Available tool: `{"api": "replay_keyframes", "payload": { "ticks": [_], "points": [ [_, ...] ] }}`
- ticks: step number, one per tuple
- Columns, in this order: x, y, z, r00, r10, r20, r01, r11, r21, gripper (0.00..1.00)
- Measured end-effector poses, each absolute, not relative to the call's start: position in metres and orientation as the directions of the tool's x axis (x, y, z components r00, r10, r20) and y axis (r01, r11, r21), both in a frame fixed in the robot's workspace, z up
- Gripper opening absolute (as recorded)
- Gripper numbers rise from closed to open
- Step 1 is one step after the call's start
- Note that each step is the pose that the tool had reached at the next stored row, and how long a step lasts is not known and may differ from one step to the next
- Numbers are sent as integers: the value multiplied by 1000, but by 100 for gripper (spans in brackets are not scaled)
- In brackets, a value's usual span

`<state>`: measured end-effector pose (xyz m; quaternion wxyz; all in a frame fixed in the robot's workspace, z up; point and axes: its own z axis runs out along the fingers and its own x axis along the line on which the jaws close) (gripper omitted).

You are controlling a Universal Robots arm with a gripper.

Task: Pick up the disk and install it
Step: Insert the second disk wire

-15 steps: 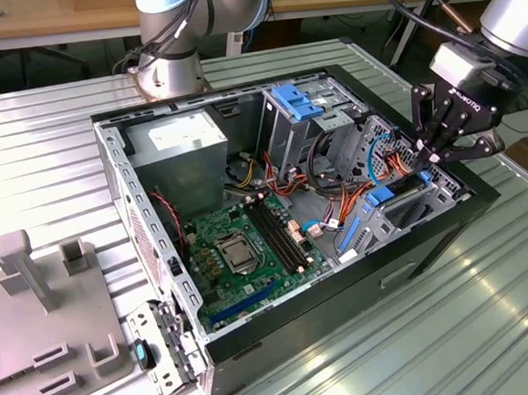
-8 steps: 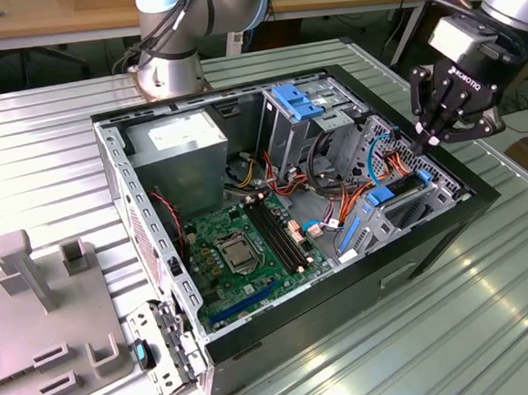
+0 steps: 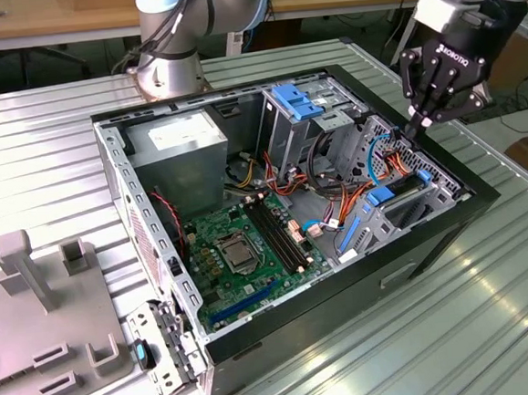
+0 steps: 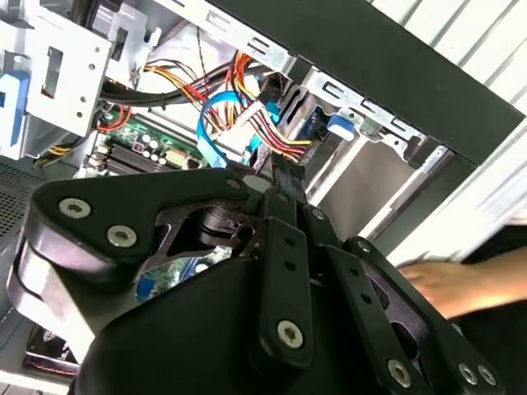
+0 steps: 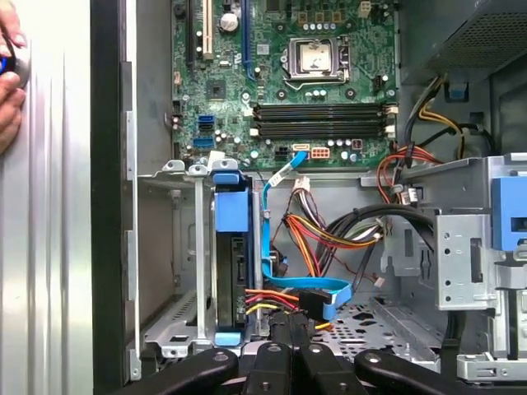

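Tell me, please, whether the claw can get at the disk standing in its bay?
Probably yes: the case is open on this side and the claw sits right beside the disk, with loose cables close by.

Arm reaching down from above, tool (image 3: 420, 127) pointing downward, fingers (image 5: 290, 341) pressed together, holding nothing
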<state>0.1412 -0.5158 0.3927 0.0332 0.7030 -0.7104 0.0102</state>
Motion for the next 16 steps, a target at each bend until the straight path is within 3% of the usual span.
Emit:
{"api": "replay_keyframes", "payload": {
  "ticks": [2, 4, 7, 16],
  "points": [
    [141, -510, 396, -9, -995, 100, -999, 12, 32, 11],
    [141, -503, 399, -9, -987, 158, -999, 14, 31, 11],
    [140, -488, 399, -1, -979, 206, -1000, 7, 30, 11],
    [136, -473, 398, 60, -974, 220, -998, -54, 30, 11]
  ]
}}
